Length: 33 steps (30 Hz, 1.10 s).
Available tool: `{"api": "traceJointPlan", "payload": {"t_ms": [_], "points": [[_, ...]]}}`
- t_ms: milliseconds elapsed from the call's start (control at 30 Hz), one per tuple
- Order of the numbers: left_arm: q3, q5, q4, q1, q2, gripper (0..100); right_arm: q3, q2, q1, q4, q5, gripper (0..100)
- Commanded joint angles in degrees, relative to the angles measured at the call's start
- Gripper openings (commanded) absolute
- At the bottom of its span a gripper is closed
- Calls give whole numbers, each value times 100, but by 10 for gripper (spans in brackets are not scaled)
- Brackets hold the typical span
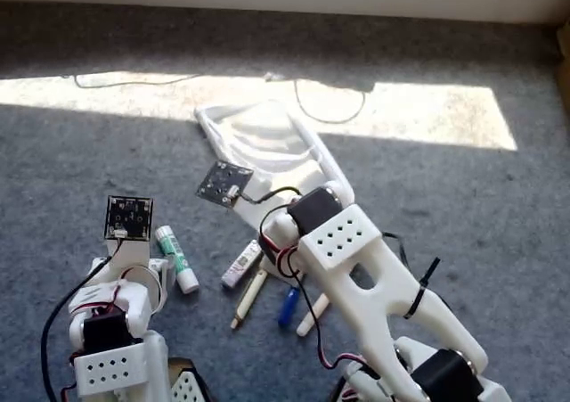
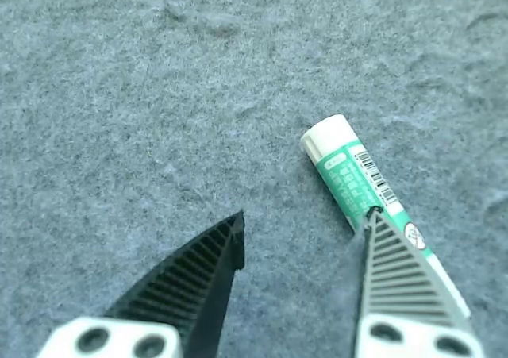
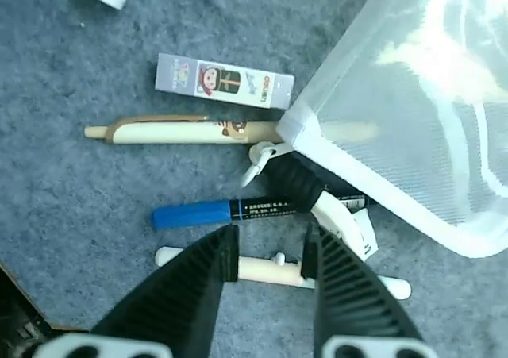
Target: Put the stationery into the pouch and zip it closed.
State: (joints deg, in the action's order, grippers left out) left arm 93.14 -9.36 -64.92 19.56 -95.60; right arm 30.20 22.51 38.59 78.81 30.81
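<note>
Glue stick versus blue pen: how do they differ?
The glue stick is thick, green and white; the blue pen is thin, with a blue cap and dark barrel. The glue stick lies alone by the left gripper; the blue pen lies among other pens by the right gripper, its end at the pouch. Both lie on the carpet, outside it.

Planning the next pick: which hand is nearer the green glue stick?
Left. The left hand sits open right beside the glue stick. The right hand hangs open over the blue pen by the pouch, farther off.
</note>
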Motion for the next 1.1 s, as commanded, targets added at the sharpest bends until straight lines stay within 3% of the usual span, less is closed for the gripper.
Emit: {"api": "traceJointPlan", "payload": {"t_ms": [0,200,800,1067], "points": [[-31,44,79,57,4,235,48,31,84,-119,457,138],[-31,44,79,57,4,235,57,22,84,-127,774,138],[-31,44,79,57,4,235,840,4,75,-1402,756,139],[-31,44,79,57,4,235,963,4,66,-1420,756,245]]}}
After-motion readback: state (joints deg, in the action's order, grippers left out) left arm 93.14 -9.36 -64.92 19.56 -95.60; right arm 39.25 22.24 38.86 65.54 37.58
